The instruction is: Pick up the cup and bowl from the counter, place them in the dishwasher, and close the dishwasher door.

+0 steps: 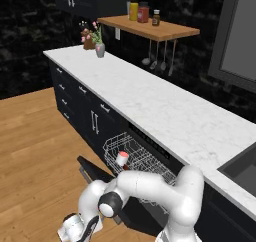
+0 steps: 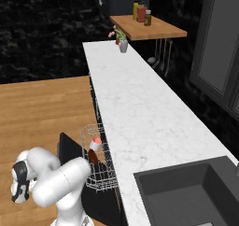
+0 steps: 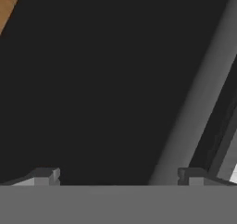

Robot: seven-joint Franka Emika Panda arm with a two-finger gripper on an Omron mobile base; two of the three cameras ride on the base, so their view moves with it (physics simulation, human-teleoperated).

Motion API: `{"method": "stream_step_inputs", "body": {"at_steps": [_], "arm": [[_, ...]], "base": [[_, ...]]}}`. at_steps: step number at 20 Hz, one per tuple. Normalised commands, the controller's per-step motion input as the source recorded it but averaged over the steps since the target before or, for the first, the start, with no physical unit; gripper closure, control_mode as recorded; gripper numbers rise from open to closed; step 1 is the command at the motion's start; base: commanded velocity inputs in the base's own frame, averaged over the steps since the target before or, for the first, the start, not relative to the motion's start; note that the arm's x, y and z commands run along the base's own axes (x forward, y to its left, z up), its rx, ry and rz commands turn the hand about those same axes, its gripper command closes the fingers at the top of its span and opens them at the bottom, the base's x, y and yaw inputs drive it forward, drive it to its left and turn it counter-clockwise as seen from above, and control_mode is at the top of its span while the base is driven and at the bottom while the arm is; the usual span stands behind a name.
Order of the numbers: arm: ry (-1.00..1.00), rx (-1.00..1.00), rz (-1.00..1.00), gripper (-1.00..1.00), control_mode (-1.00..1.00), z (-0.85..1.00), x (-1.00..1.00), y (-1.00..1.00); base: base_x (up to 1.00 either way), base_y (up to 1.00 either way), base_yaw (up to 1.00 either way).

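The dishwasher (image 1: 150, 151) stands open under the counter (image 1: 165, 106), with its white wire rack (image 1: 137, 161) pulled out. The cup (image 1: 122, 159) (image 2: 95, 144) sits in the rack, and the reddish-brown bowl (image 2: 92, 158) lies just beside it. The dishwasher door (image 1: 95, 170) (image 2: 69, 148) hangs down and out towards the floor. My arm bends low in front of it. My gripper (image 1: 75, 229) (image 2: 18, 185) is down by the door's outer edge. In the hand view my gripper (image 3: 119, 177) is open and holds nothing, close against the black door panel (image 3: 102, 79).
A grey flower vase (image 1: 100, 49) stands at the counter's far end under a wooden shelf (image 1: 150, 27) with jars. A dark sink (image 2: 186, 192) lies at the near end. Black drawer cabinets (image 1: 75, 98) flank the dishwasher. Wooden floor (image 1: 35, 146) stretches to the left.
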Motion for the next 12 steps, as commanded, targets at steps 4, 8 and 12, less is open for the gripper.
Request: {"method": "stream_step_inputs", "body": {"at_steps": [4,8,12], "arm": [[0.25,-0.23,0.08,-1.0,-1.0,-0.42,0.84,-1.0],[0.1,-0.11,-0.1,-1.0,-1.0,-0.33,1.0,-1.0],[0.12,0.0,-0.12,-1.0,-1.0,-0.06,1.0,-1.0]], "base": [[0.0,0.0,0.0],[0.0,0.0,0.0],[0.0,0.0,0.0]]}}
